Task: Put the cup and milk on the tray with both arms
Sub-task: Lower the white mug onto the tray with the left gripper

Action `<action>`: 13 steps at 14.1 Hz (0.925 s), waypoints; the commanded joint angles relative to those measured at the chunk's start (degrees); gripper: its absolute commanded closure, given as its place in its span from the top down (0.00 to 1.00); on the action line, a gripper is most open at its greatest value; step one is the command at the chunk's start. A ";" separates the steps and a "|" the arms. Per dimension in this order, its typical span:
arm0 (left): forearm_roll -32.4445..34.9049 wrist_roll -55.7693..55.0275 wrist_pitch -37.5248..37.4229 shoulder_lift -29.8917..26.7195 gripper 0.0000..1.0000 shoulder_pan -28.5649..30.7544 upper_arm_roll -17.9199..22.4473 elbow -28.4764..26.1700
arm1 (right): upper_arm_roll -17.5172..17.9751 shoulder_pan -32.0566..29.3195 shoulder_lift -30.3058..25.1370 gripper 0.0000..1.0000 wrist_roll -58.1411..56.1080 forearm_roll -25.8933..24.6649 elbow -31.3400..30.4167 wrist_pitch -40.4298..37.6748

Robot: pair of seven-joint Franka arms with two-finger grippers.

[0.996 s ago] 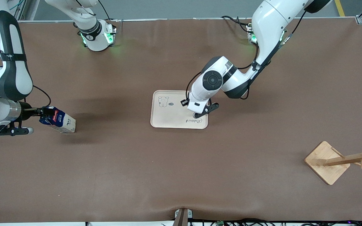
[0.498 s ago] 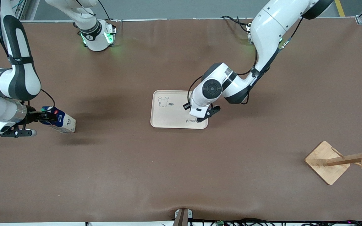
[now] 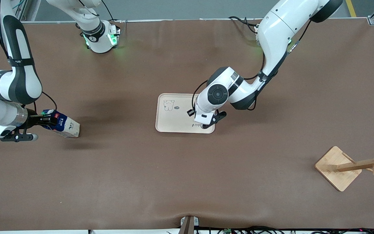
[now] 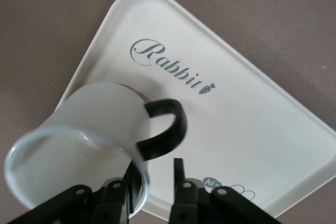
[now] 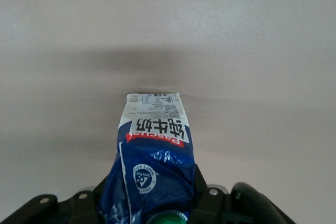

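Grippers first: the left gripper (image 4: 152,195) sits over the tray (image 3: 167,125) with its fingers apart around the rim of one white, black-handled cup (image 4: 89,145) standing on the tray. The right gripper (image 3: 42,120) clamps one blue milk (image 3: 64,124) carton near its green cap, its beige base resting on the table (image 3: 187,182) at the right arm's end. One wooden rack (image 3: 352,165) lies at the lower right of the front view.

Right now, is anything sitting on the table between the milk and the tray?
No. In the front view, only bare brown table lies between the milk and the tray.
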 commanded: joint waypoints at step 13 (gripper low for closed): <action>3.44 -1.51 -10.92 -7.63 1.00 6.32 0.46 10.77 | 1.05 3.80 -2.16 0.00 3.51 2.78 16.36 -30.02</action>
